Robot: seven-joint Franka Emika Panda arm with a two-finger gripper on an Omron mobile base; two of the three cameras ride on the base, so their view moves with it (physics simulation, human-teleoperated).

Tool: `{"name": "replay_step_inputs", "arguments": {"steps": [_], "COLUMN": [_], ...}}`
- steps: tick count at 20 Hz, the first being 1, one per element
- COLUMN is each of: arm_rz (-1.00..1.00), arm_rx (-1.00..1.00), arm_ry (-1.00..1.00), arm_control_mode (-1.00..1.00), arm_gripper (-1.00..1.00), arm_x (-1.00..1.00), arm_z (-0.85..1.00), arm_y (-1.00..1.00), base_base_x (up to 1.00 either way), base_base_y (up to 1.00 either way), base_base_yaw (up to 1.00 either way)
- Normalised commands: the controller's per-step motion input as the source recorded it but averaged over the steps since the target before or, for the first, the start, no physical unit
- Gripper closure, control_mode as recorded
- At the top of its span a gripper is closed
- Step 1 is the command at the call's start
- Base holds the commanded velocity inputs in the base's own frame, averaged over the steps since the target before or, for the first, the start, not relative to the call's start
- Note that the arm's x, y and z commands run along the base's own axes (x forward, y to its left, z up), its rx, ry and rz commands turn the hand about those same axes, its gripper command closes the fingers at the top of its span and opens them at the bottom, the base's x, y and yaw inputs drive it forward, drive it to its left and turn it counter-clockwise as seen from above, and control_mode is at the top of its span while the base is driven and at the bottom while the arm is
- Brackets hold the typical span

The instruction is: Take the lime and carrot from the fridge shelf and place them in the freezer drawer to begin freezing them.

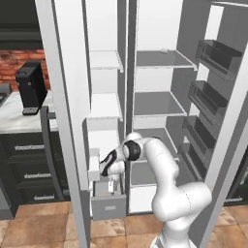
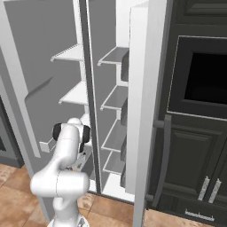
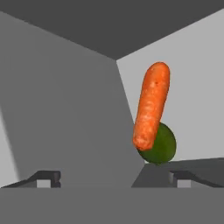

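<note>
No text, label, brand, number or sign can be read anywhere in these pictures, on any surface shown.

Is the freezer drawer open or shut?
Open. The freezer drawer sticks out, and the carrot and lime lie inside.
</note>
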Motion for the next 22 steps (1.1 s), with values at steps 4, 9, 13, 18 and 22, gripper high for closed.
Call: {"name": "replay_step_inputs", "arguments": {"steps": [4,9,13,18,22], "arm_rz": [-0.01,-0.03,-0.03,-0.05,-0.06], "arm_rx": [0.0,0.01,0.02,0.0,0.0], "arm_ry": [-0.27,-0.24,-0.2,-0.22,-0.2], "arm_control_mode": [-1.0,-1.0,-1.0,-1.0,-1.0], "arm_gripper": [-1.0,-1.0,-1.0,-1.0,-1.0], "arm_x": [-0.58,-0.74,-0.61,-0.54,-0.41], "arm_z": [0.72,0.58,0.61,0.76,0.8], "arm_y": [-0.3,-0.35,-0.42,-0.4,-0.38], "base_base_x": [0.0,0.0,0.0,0.0,0.0], "base_base_y": [0.0,0.0,0.0,0.0,0.0], "base_base_yaw": [0.0,0.0,0.0,0.0,0.0]}}
